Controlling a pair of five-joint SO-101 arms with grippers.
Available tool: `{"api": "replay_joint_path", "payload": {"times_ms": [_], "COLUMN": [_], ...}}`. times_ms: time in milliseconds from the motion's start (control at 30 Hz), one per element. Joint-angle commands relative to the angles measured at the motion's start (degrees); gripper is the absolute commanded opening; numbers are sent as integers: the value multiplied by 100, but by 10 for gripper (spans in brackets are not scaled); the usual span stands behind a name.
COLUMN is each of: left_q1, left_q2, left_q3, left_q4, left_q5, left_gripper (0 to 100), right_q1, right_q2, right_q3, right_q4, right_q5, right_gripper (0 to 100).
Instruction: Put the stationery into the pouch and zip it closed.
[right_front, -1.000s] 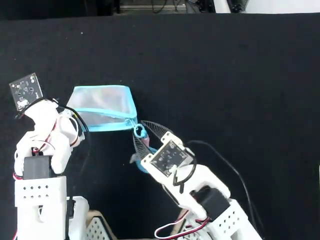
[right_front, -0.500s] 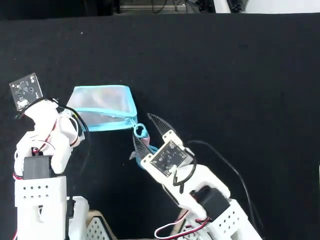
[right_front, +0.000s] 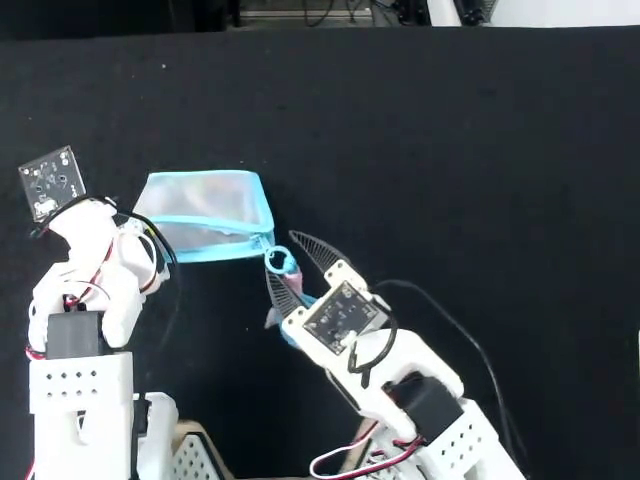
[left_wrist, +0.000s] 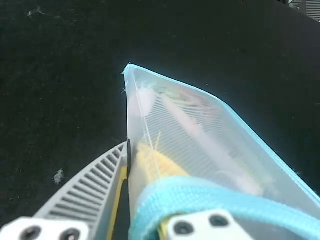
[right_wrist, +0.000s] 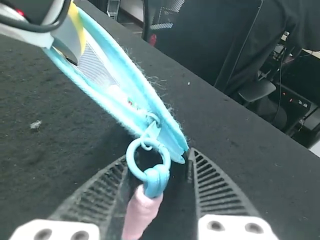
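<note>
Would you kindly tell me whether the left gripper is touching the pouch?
Touching. In the left wrist view the left gripper clamps the pouch at its end, its ribbed jaw pressed against the mesh side.

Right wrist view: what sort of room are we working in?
Likely an office or lab workspace: a black cloth-covered table, what looks like an office chair behind it, and cables hanging nearby.

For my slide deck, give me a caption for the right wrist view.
Right arm's open jaws flank the zipper ring of the pouch held above the black table.
</note>
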Motion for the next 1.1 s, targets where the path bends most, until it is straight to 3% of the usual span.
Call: {"api": "replay_joint_path", "payload": {"times_ms": [0,167,367,700,967,1067], "left_q1": [-31,-31,-31,-31,-31,-31], "left_q2": [-97,-97,-97,-97,-97,-97], "left_q3": [-110,-110,-110,-110,-110,-110], "left_q4": [-185,-176,-176,-185,-185,-185], "left_q5": [62,62,53,44,44,44], "left_gripper": [33,33,33,33,33,33], "right_q1": [53,53,35,62,35,26], "right_q2": [-4,22,-31,-31,-31,-31], "right_q3": [-356,-303,-347,-479,-365,-259], "right_q4": [35,53,18,53,9,-9], "right_q5": [-44,-53,-26,-9,202,176], "right_gripper": [156,233,172,168,8,10]}}
